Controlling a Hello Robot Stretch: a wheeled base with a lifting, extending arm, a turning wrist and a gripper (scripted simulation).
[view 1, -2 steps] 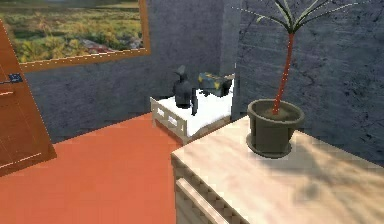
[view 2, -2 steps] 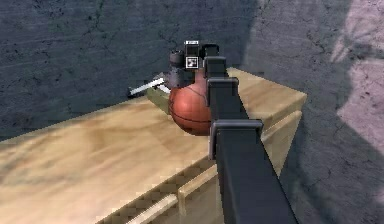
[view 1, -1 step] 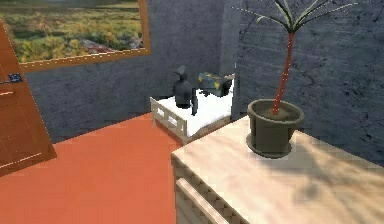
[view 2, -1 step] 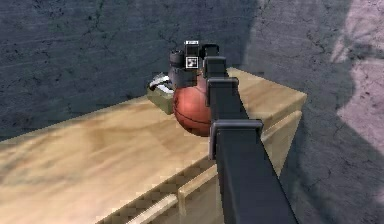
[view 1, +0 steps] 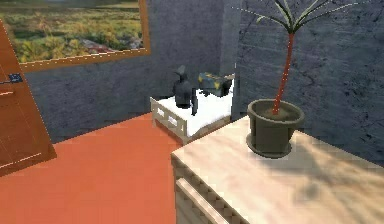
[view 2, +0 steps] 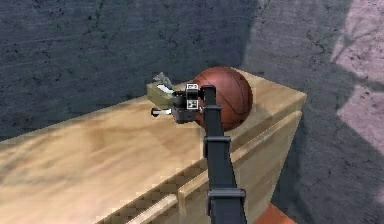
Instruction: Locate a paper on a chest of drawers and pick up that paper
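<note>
End effector [view 2: 160,105]: positioned above the far edge of the chest of drawers [view 2: 90,150], at the far end of the arm [view 2: 220,160]. Its grip state cannot be told.

A pale flat item [view 2: 160,90], possibly the paper, sits directly at the end effector's fingers. Whether it is lifted or resting on the wooden top cannot be told, so whether the end effector holds anything cannot be told.

Arm pose: the dark bar rises from the arm side view's bottom edge and extends across the chest top. Its two white marker squares [view 2: 190,97] stand just left of a reddish-brown ball [view 2: 235,95] that rests on the top.

Forward view: a potted plant [view 1: 275,125] stands on a wooden chest top at the lower right.
</note>
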